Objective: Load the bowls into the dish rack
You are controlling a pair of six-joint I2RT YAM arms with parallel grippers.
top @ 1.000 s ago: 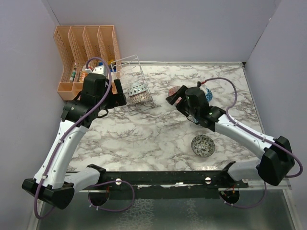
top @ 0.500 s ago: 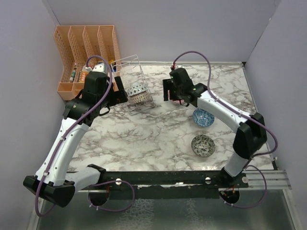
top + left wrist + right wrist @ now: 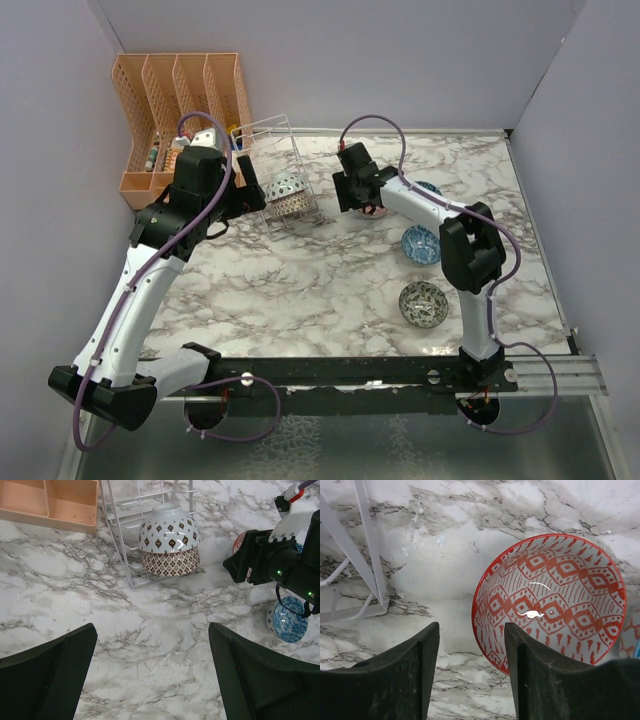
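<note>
The wire dish rack (image 3: 272,150) stands at the back left and holds two bowls, a white one with dark diamonds (image 3: 170,527) on a brown-patterned one (image 3: 170,562). A red-patterned bowl (image 3: 555,595) sits upright on the marble just right of the rack (image 3: 367,555). My right gripper (image 3: 471,630) is open above it, with the bowl's left rim between the fingers. A blue bowl (image 3: 421,244) and a dark grey bowl (image 3: 423,303) sit on the right. My left gripper (image 3: 152,630) is open and empty over bare marble in front of the rack.
A peach slotted organiser (image 3: 180,100) stands in the back left corner beside the rack. Purple walls close the left, back and right sides. Part of another bowl (image 3: 429,187) shows behind the right arm. The right arm (image 3: 440,215) stretches across the back right.
My right arm has swung left and back, and its gripper now hangs over the red bowl by the rack. The left arm has barely moved.
</note>
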